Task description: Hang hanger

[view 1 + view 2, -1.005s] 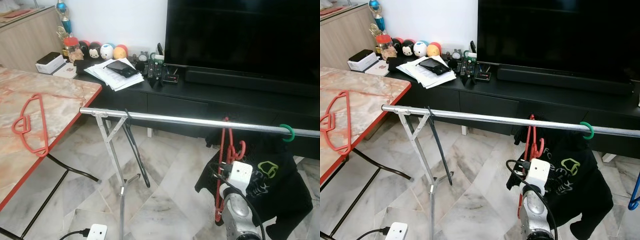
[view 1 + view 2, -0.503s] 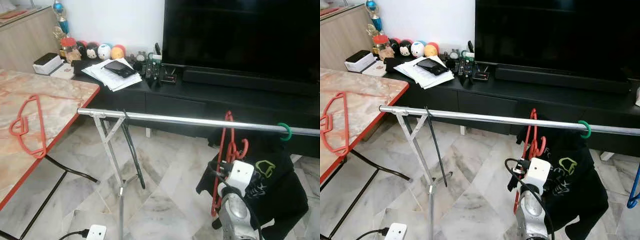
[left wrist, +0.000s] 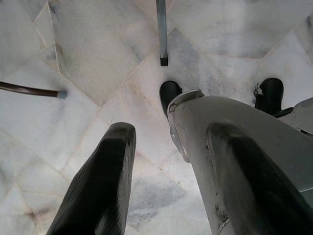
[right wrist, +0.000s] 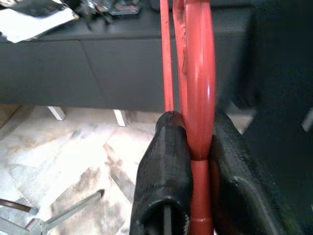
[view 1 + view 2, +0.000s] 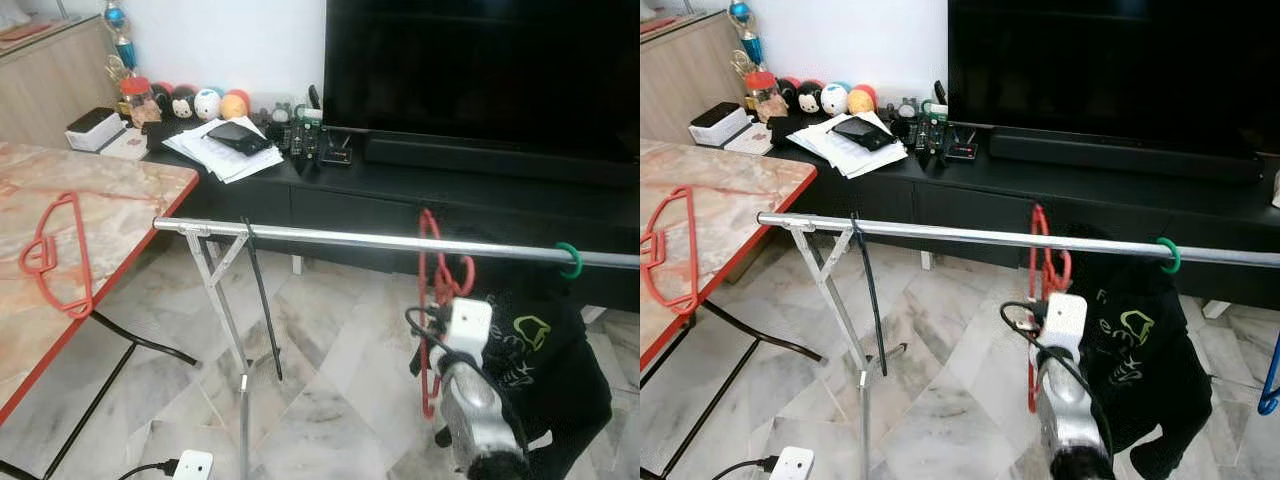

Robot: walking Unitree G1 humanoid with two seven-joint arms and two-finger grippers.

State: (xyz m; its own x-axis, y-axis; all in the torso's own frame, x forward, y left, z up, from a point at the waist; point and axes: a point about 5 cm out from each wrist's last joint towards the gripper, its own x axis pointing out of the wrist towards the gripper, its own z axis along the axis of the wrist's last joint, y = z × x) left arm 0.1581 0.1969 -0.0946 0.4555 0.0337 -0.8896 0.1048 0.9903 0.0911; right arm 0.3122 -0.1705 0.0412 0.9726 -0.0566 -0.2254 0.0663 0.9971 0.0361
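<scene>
My left fingers (image 3: 112,181) hang apart above the marble floor (image 3: 88,73). My right fingers (image 4: 164,161) are clamped on the red hanger (image 4: 198,93), its hook at the silver rail (image 5: 340,238), beside a black shirt (image 5: 550,380).

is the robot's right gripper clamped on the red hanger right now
Yes, the right wrist view shows the right gripper shut on the red hanger.

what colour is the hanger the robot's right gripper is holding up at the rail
Red. The hanger shows best in the right wrist view, pinched between the right gripper fingers.
</scene>
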